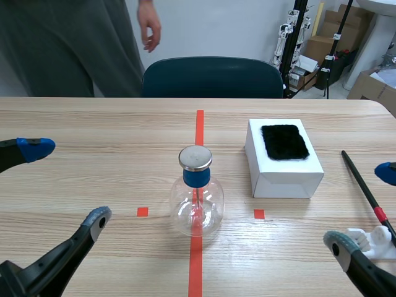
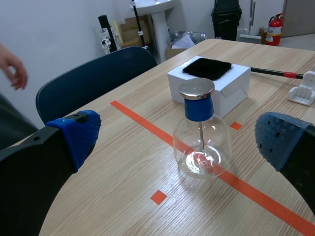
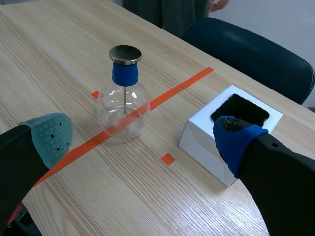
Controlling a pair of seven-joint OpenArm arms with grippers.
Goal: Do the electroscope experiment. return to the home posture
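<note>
One electroscope (image 1: 197, 198) stands upright on the tabletop (image 1: 93, 124), on the orange centre line — its long axis vertical, metal cap (image 1: 195, 158) up; the white box (image 1: 284, 170) with its black fuzzy cloth (image 1: 284, 142) sits near it; our left pincer (image 1: 67, 182) and right pincer (image 1: 362, 207) gape wide, empty, well apart from it; homing, we judge, wants each arm drawn back along its own side — clear of the glass.
</note>
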